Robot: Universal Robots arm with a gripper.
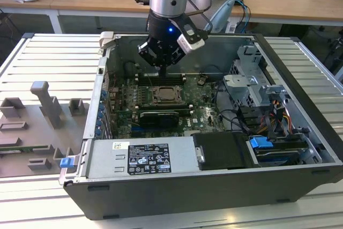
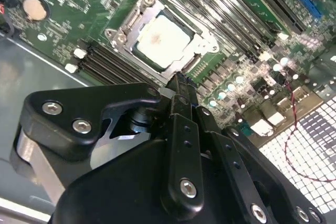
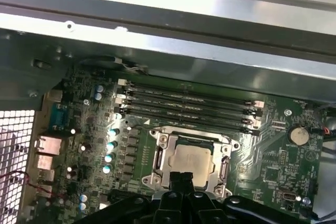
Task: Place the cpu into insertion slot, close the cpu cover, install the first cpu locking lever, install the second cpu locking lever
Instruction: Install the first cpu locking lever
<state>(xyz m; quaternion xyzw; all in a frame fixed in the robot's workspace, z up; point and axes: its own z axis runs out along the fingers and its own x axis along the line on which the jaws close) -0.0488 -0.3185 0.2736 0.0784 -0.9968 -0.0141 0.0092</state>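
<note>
The cpu (image 2: 160, 40) lies flat in the insertion slot (image 1: 162, 95), its pale silvery face up. The cpu cover (image 2: 125, 24) lies down around it as a silvery frame, and the chip shows through its cut-out centre in both wrist views: cpu (image 3: 191, 158), cpu cover (image 3: 161, 156). My gripper (image 1: 162, 72) hangs inside the open computer case, just above the slot's edge nearest the memory slots. Its black fingers are pressed together with nothing between them, and the tip (image 2: 177, 80) points at the frame's rim. In the first wrist view the gripper (image 3: 182, 176) overlaps the slot's edge.
Long memory slots (image 3: 189, 103) run beside the socket. A long black card (image 1: 159, 116) lies on its other side, then the power supply (image 1: 139, 156). A drive cage with cables (image 1: 252, 87) fills the exterior view's right. Case walls (image 1: 112, 52) surround the board. Grey fixtures (image 1: 45, 103) stand outside.
</note>
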